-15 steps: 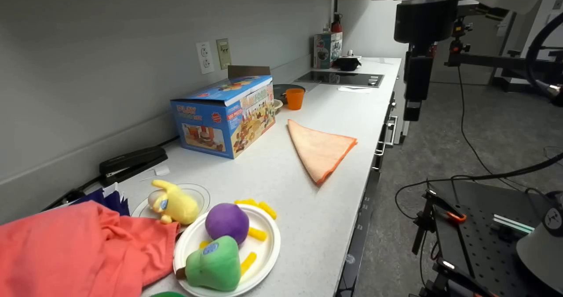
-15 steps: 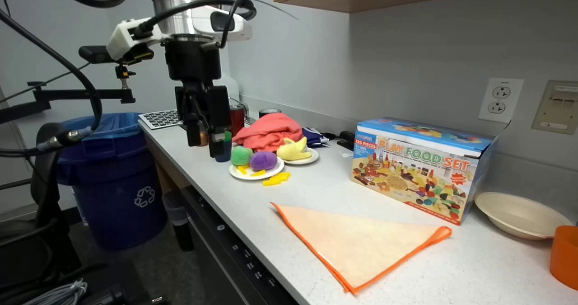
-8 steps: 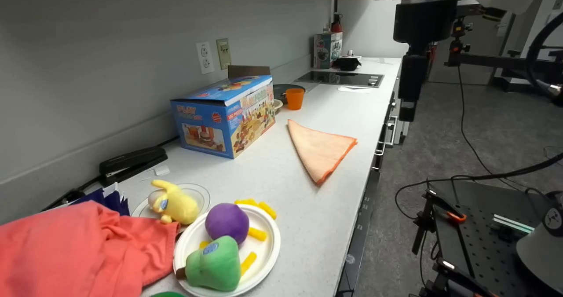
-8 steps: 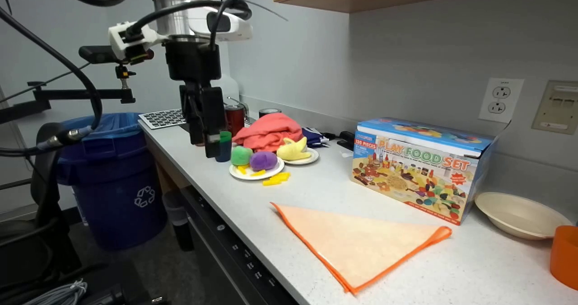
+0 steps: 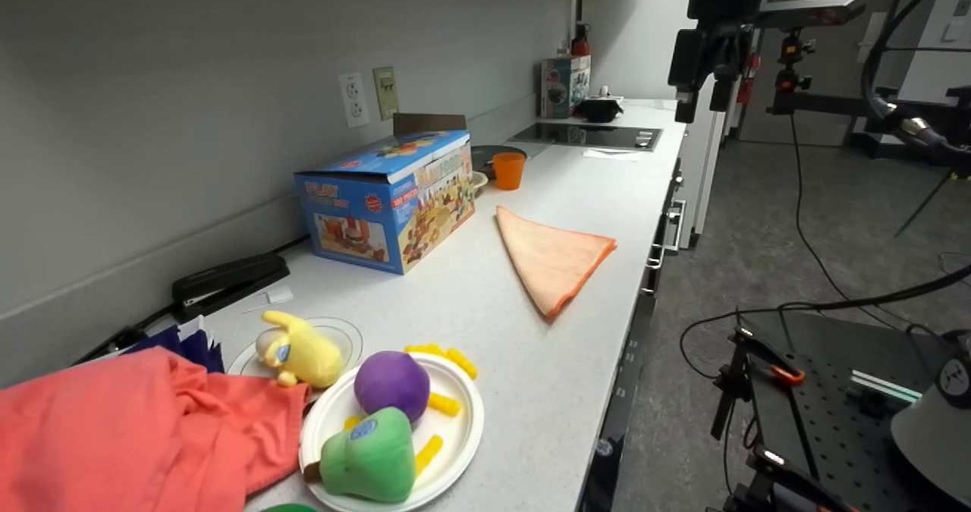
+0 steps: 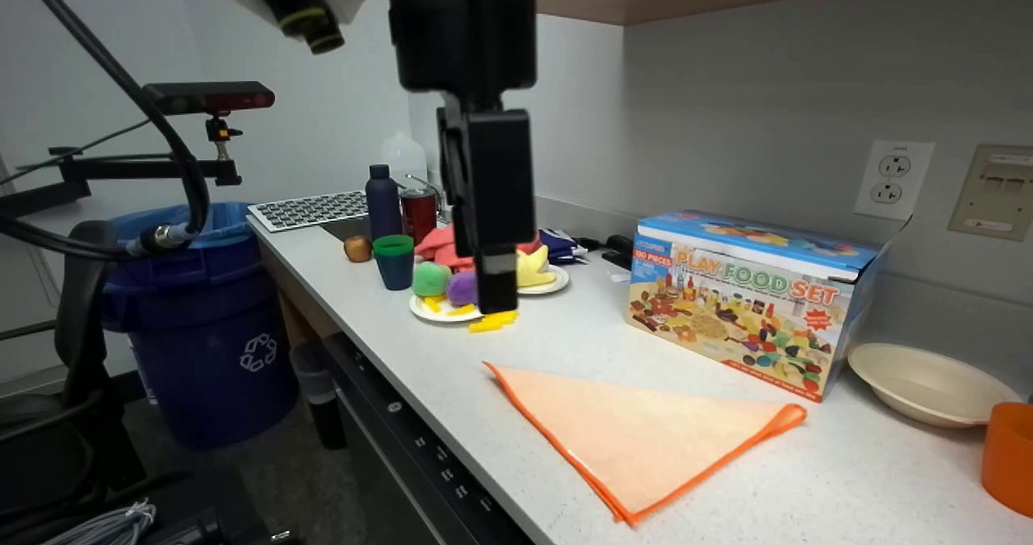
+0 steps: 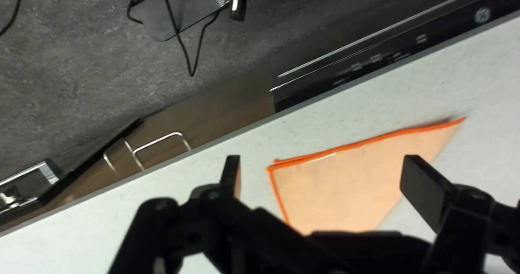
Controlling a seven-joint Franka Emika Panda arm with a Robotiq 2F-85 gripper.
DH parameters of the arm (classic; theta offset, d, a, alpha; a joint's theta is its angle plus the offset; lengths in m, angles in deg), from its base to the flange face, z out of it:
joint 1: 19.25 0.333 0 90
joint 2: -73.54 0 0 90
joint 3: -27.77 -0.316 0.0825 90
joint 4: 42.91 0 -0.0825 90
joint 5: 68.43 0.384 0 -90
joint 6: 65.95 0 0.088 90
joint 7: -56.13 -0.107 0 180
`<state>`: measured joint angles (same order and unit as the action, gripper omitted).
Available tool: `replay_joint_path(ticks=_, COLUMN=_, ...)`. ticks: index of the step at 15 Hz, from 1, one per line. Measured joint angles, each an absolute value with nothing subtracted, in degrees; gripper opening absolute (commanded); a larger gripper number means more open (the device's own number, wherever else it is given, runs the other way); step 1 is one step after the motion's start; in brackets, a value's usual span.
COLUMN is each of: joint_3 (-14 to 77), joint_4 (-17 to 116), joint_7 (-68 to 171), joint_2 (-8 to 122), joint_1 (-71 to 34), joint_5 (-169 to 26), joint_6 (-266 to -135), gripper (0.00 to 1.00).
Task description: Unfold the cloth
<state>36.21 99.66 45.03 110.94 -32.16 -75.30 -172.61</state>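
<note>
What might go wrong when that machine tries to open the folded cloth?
The end effector could pinch both layers of the cloth at once, since the doubled orange trim lies nearly flush at one corner. That corner also sits close to the front edge of the counter, so a tug that way might drag the cloth off.
</note>
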Motion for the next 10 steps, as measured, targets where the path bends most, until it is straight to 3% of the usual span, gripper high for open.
replay_joint_path(ticks=10, joint_3=35.5, joint_4=99.7, joint_7=45.7, joint_2=110.3, joint_1=-32.9, joint_5=-75.4, joint_6=-172.6, gripper=1.0)
